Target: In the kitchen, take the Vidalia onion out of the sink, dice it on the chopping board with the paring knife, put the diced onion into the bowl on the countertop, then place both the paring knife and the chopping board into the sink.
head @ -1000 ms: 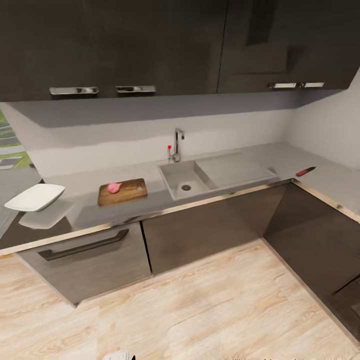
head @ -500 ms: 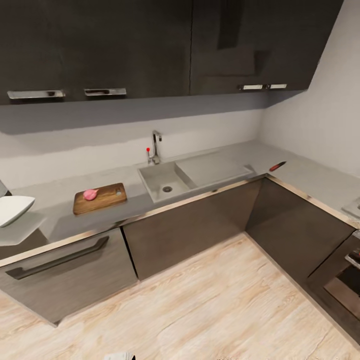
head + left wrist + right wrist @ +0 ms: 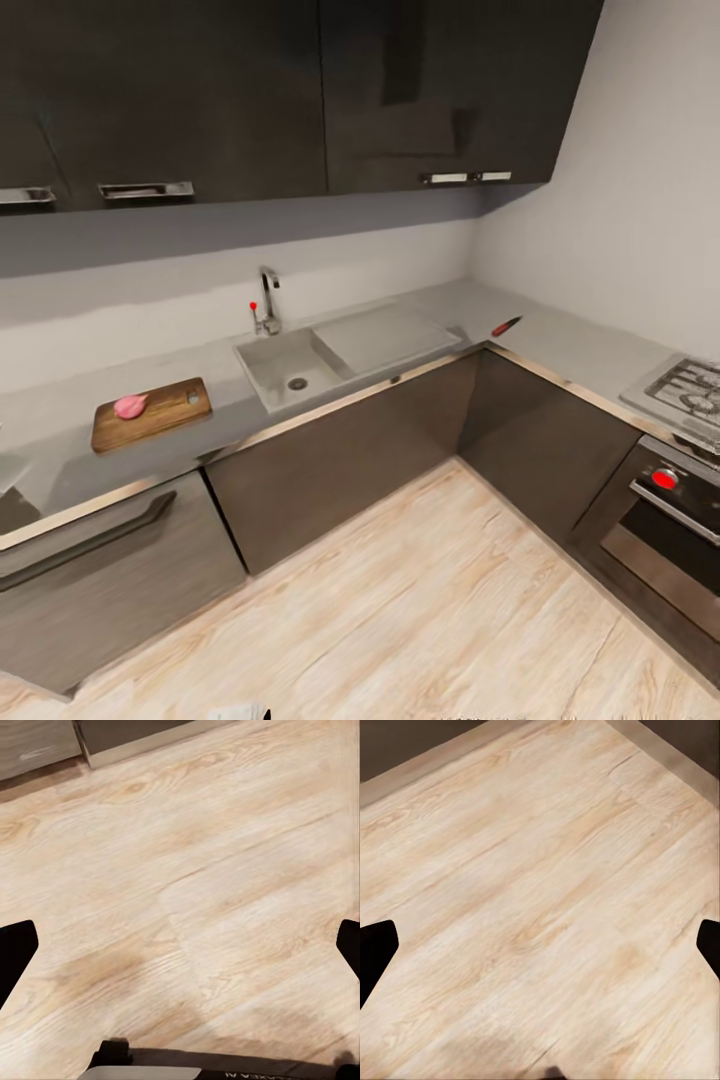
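Note:
The brown chopping board lies on the grey countertop at the left, and the pink onion rests on its left end. To its right is the grey sink with its chrome tap; nothing lies in the basin. The paring knife lies on the worktop near the corner, right of the drainboard. The bowl is out of view. My left gripper is open above the wooden floor, and my right gripper is open above the floor as well. Both are far from the counter.
A hob and an oven with a red knob stand at the right. Dark wall cabinets hang above the counter, and dark base cabinets close it off below. Light wooden floor lies between me and the counter.
The camera has swung to the right, so the whole picture has slid left. The bowl has left the view, and the hob and oven have come in at the right.

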Motion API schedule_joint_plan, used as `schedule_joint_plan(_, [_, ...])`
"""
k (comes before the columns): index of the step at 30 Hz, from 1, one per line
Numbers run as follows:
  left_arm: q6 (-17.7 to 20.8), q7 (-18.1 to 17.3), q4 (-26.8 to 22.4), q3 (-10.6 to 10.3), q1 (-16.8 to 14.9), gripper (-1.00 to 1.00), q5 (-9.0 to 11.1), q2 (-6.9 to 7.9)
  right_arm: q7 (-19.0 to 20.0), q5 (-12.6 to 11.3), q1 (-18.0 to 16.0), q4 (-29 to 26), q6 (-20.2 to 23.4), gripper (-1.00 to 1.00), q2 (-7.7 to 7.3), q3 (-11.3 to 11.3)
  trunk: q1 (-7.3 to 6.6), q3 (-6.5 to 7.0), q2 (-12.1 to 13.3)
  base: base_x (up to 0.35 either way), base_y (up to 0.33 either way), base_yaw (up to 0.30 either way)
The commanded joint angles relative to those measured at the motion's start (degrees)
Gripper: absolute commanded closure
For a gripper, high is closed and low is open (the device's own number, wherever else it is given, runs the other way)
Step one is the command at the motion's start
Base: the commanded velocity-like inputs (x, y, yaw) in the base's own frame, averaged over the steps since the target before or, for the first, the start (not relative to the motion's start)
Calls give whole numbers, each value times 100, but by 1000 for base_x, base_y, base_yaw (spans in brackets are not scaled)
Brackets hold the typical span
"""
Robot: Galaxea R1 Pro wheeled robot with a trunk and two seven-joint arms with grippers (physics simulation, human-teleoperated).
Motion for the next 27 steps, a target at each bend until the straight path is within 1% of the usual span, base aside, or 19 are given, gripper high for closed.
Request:
schedule_joint_plan(1, [-39, -12, 18, 50, -8, -100, -48, 5, -48, 61, -7, 3, -12, -100, 3, -18, 3, -7, -11, 0, 0, -247])
schedule_joint_plan(3, [-74, -19, 18, 50, -8, -100, -49, 8, -48, 61, -6, 3, -12, -100, 3, -18, 3, 0, -11, 0, 0, -246])
schedule_joint_plan(4, [-166, -20, 31, 48, -8, -100, -49, 7, -48, 61, -6, 3, -12, -100, 3, -17, 3, 4, -11, 0, 0, -243])
schedule_joint_plan(6, [-416, -16, 115, 45, -8, -100, -48, 5, -50, 61, -6, 3, -12, -100, 3, -17, 3, 11, -11, 0, 0, -242])
schedule_joint_plan(8, [-789, -11, 213, 44, -8, -100, -48, 3, -53, 61, -2, 3, -12, -100, 3, -18, 3, 18, -11, 0, 0, -240])
schedule_joint_plan(10, [-966, -5, 253, 47, -8, -100, -48, 4, -56, 61, -5, 3, -12, -100, 3, -19, 3, 25, -11, 0, 0, -239])
schedule_joint_plan(14, [-1065, -2, 277, 49, -8, -100, -48, 10, -57, 61, -9, 3, -12, -100, 3, -22, 3, 39, -11, 0, 0, -238])
schedule_joint_plan(27, [-1078, -1, 281, 50, -8, -100, -39, 27, -57, 61, -4, 3, -12, -100, 3, -25, 3, 86, -11, 0, 0, -238])
